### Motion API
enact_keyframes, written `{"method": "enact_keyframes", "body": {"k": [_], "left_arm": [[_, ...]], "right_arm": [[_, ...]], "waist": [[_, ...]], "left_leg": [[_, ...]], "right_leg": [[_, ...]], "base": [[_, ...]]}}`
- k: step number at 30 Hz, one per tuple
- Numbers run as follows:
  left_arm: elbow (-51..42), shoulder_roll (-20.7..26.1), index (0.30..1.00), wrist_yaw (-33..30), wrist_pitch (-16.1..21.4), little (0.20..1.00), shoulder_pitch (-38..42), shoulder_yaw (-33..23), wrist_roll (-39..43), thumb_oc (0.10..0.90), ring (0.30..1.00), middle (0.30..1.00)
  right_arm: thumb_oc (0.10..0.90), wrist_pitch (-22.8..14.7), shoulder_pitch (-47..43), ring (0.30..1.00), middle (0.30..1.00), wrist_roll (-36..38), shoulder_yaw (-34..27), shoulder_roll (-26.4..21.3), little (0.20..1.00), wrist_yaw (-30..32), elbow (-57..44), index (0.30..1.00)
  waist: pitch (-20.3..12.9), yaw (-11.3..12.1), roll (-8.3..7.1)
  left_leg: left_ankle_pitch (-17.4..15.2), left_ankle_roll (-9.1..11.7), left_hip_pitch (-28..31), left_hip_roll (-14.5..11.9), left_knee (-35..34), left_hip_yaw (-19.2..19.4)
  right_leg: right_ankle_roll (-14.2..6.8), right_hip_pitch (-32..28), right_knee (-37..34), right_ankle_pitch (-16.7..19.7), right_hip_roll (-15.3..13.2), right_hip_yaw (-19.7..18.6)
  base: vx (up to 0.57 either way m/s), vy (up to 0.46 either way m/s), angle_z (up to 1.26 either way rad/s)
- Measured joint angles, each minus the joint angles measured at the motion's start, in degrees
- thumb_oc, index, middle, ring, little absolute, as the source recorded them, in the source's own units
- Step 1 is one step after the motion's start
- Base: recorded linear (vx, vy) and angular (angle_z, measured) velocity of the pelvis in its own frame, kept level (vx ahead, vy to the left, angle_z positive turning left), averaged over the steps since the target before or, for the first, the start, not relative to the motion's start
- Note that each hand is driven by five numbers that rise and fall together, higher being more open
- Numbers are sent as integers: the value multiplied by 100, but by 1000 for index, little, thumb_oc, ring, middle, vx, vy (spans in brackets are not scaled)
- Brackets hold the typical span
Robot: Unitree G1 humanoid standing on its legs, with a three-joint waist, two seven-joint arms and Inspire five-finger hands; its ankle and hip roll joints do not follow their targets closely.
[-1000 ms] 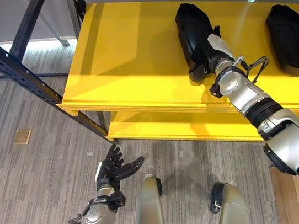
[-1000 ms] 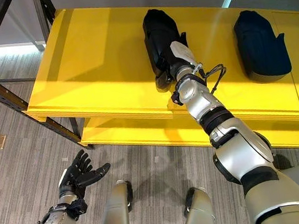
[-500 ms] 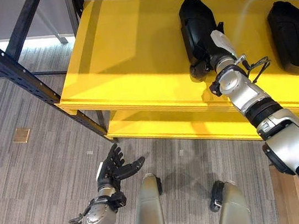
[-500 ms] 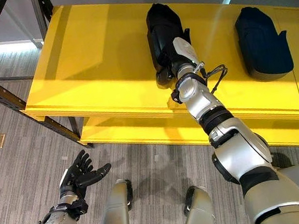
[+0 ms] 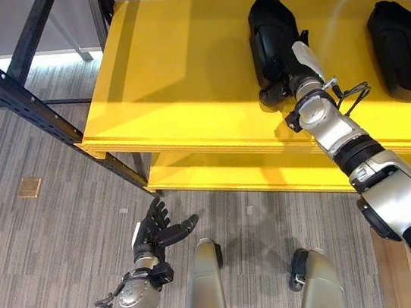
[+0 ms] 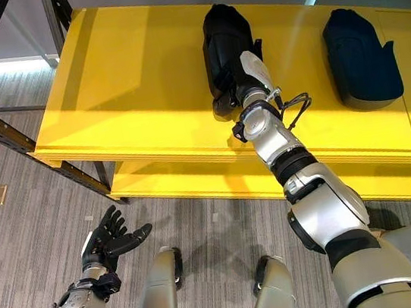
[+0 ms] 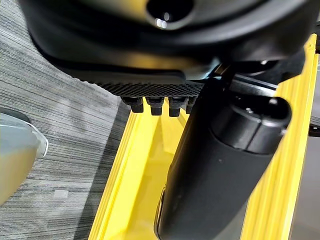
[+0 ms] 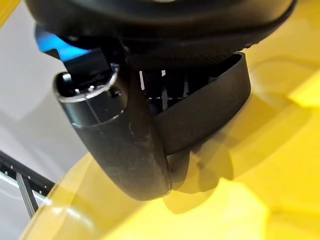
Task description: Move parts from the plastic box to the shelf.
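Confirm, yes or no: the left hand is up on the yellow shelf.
No: the left hand hangs open low over the grey floor, below the yellow shelf.

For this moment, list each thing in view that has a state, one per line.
Black part: lying flat on the yellow shelf, right robot hand opening to let go of its near end.
Second black part: lying on the shelf to the right, untouched.
Left robot hand: open, low above the carpet, holding nothing.
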State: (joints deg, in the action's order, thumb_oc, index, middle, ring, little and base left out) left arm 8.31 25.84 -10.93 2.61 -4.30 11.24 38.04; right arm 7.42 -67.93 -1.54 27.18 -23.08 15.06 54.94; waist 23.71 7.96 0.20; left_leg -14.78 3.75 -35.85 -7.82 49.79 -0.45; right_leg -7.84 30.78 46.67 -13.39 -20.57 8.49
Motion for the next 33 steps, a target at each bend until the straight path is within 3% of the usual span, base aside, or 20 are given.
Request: {"method": "enact_keyframes", "body": {"k": [14,33], "left_arm": [[2,0,1000,-6,0,1000,25,0,0,900,1000,1000],[34,-7,1000,-75,-1,1000,34,-4,0,900,1000,1000]], "right_arm": [[900,16,1,1000,1000,77,0,26,1000,-13,-82,1000],[900,-24,546,1000,1000,308,-190,215,1000,-69,-1199,1000]], "waist": [[0,-12,0],[4,-131,-14]], "left_leg": [[2,3,0,-1,3,-4],[24,-7,-32,-25,10,-10]], "right_leg": [[0,-1,0,1,6,2],[25,10,-52,53,47,3]], "base": [[0,0,0],[-11,1,0]]}}
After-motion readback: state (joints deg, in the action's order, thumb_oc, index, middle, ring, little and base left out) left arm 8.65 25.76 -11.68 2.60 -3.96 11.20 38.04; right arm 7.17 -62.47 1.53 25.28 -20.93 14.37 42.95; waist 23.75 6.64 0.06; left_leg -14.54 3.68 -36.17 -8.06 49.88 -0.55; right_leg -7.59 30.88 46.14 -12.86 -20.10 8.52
